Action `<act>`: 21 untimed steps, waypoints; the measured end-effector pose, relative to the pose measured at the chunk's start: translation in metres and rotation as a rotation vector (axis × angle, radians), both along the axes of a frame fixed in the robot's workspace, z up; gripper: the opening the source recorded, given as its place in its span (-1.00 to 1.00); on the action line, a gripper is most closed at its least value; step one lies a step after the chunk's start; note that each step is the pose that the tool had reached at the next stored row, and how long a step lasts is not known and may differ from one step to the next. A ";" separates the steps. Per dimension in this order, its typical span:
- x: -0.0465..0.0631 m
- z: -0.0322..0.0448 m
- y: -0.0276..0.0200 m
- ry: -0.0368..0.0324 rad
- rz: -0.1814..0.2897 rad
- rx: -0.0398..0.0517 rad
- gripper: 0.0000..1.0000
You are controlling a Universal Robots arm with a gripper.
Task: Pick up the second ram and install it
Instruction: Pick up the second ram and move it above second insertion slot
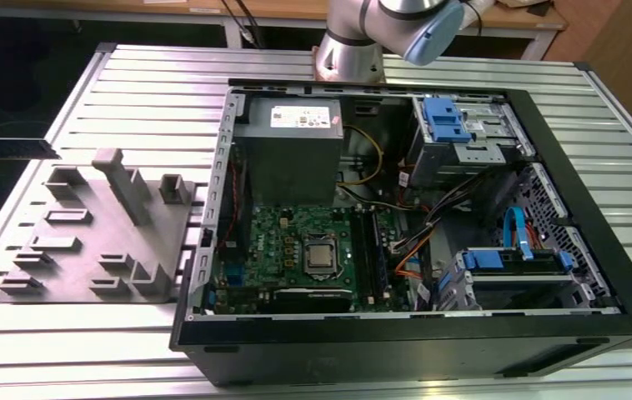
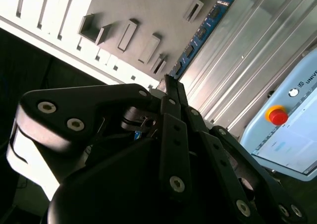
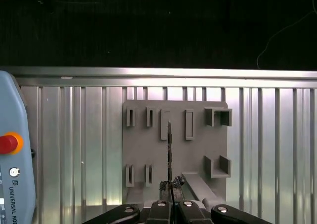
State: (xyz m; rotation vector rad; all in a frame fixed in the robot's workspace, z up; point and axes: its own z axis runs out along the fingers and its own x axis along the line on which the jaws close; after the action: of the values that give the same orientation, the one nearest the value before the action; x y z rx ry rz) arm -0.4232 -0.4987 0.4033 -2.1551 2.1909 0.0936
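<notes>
In the tool, seemingly 1 ram.

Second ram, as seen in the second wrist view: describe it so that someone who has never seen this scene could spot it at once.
Find the ribbed metal table and the grey holder plate with rectangular pockets. In front of these, the black gripper pinches one end of the second ram. It is a long, thin blue board with black chips among grey shapes.
</notes>
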 end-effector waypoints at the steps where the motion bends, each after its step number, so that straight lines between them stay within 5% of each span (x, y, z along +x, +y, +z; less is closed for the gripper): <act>1: 0.002 0.0000 0.0000 0.0001 0.000 0.0000 -0.83; 10: 0.028 -0.0001 0.0000 0.0000 0.000 0.0000 -0.83; 21: 0.073 -0.0001 0.0000 0.0000 0.000 -0.0001 -0.83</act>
State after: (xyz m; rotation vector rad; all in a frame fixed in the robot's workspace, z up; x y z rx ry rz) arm -0.3506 -0.4987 0.4033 -2.1551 2.1910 0.0936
